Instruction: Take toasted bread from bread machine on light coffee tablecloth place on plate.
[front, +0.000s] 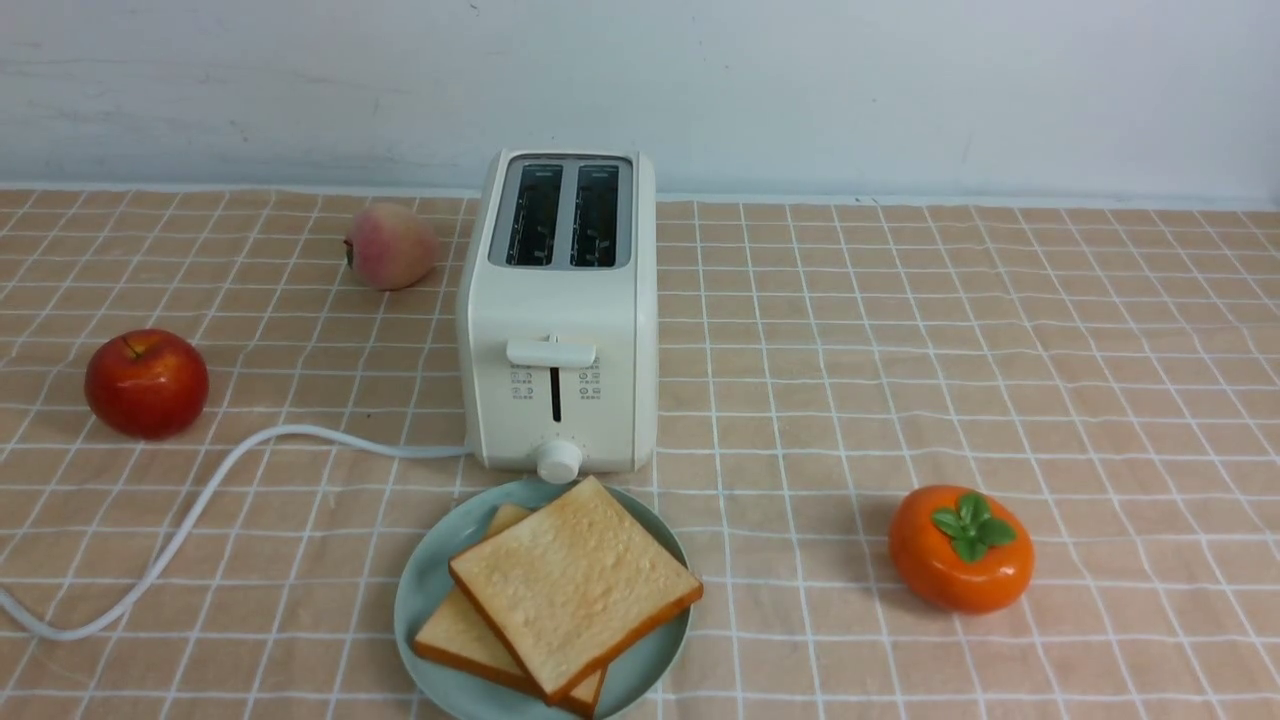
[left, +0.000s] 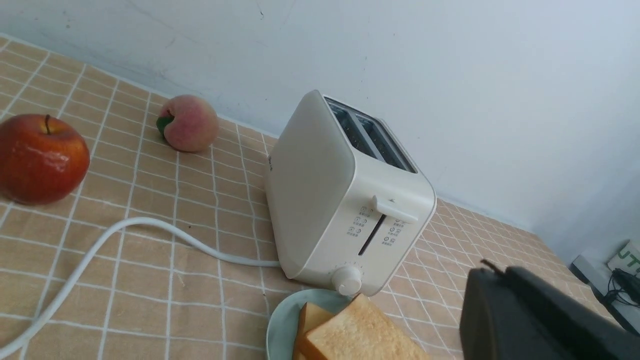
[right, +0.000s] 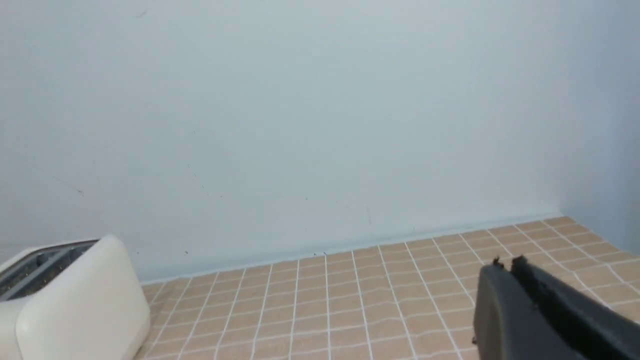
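Pale bare wall behind; light tan-peach worktop cloth, gridded in thin white lines. Cream-white two-slot toaster stands mid-cloth, both slots empty. Just in front, the round pale teal-green plate carries both square golden-tan toast slices, lying flat, upper one skewed across the lower. We find the dark left hand and right hand pinched closed, holding nothing. We judge the left nearer the plate.
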